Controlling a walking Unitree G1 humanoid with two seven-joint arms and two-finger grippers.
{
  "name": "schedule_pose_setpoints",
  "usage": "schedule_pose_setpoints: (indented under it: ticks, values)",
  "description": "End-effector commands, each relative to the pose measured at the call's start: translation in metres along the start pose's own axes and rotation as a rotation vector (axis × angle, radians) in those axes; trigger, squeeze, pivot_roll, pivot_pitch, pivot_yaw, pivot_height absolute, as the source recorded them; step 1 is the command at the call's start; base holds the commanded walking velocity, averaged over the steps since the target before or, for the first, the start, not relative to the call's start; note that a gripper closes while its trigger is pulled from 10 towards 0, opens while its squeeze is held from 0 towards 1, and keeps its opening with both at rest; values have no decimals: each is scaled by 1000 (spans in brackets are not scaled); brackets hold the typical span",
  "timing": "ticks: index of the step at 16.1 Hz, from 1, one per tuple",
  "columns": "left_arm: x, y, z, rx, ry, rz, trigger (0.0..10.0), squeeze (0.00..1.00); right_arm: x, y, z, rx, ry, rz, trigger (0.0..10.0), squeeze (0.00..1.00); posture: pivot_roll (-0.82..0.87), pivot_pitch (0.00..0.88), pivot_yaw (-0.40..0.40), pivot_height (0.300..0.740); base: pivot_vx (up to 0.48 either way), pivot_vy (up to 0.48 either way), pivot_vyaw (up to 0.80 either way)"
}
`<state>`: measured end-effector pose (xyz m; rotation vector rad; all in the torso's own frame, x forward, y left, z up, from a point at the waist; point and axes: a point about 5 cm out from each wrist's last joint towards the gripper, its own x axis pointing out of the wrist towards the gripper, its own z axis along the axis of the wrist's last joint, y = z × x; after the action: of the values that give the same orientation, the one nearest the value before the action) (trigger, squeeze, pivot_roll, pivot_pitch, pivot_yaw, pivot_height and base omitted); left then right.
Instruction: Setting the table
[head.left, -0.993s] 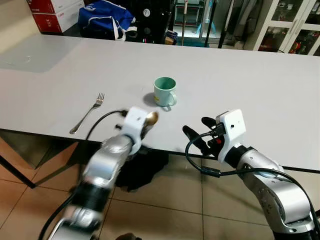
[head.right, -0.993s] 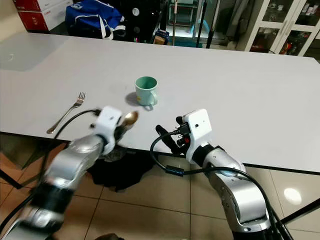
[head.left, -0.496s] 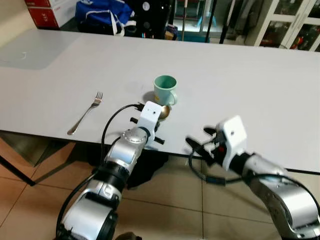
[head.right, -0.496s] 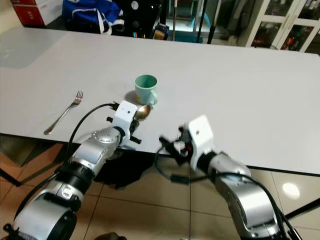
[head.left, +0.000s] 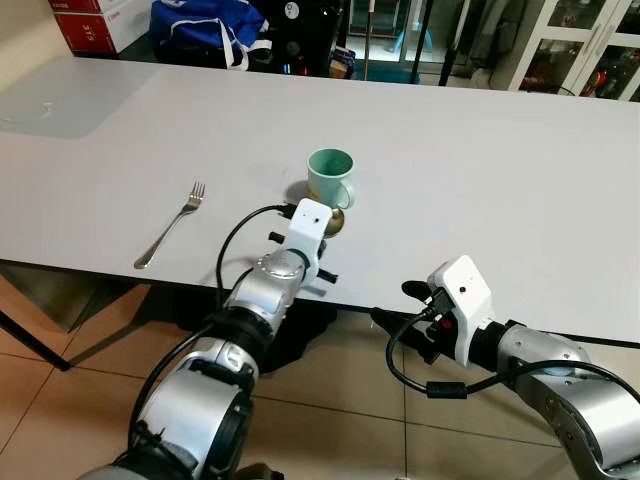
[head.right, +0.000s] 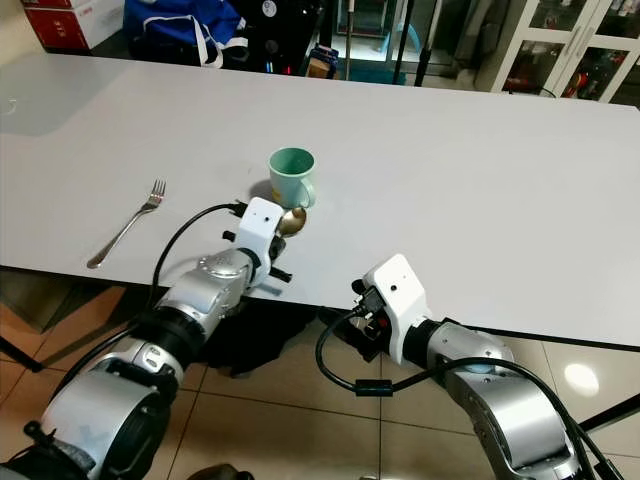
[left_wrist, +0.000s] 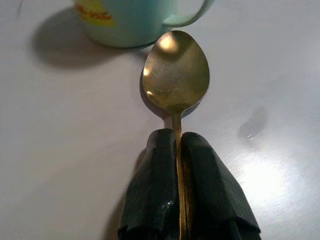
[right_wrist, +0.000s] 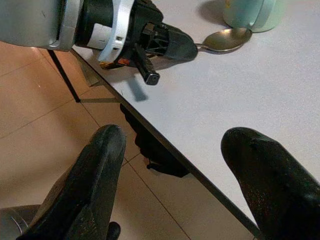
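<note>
A mint green mug (head.left: 330, 177) stands upright near the middle of the white table (head.left: 500, 170). My left gripper (left_wrist: 178, 142) is shut on the handle of a gold spoon (left_wrist: 176, 72). The spoon's bowl (head.left: 335, 221) is low over the table, just in front of the mug's handle, and I cannot tell if it touches the surface. A silver fork (head.left: 172, 226) lies on the table to the left. My right gripper (head.left: 398, 306) is open and holds nothing, hanging at the table's front edge; its wrist view shows both black fingers (right_wrist: 100, 165) spread wide.
A dark cloth (head.left: 290, 335) lies on the tiled floor under the table's front edge. Behind the table are a blue bag (head.left: 205, 25), red boxes (head.left: 95, 20) and glass cabinets (head.left: 590, 60). Bare tabletop stretches to the right of the mug.
My left gripper has carried the spoon forward over the table to just in front of the mug. My right gripper has dropped lower, from just above the table to table-edge height.
</note>
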<state>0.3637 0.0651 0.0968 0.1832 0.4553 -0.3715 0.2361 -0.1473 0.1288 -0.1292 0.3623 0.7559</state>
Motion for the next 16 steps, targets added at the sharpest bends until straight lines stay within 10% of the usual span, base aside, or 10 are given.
schedule_pose_setpoints:
  ticks: [1,8,10,11,16]
  values:
    - [1,-2,6,-10,-9,-3,10000,0,-2,1,4,-10,-13,18,10000,0,-90,70,27,740,0,0,0]
    - [4,-2,2,-26,41,31,10000,0,-1,3,6,-23,-19,40,10000,0,-89,66,28,740,0,0,0]
    - [4,-2,2,-30,43,36,10000,310,-1,1,7,-30,-27,38,10000,0,-90,64,29,740,0,0,0]
    - [4,-2,3,-31,42,36,10000,678,-1,1,7,-32,-27,39,10000,0,-90,63,30,740,0,0,0]
    - [5,-4,3,-24,45,34,10000,800,-1,1,8,-37,-29,39,10000,0,-91,62,30,740,0,0,0]
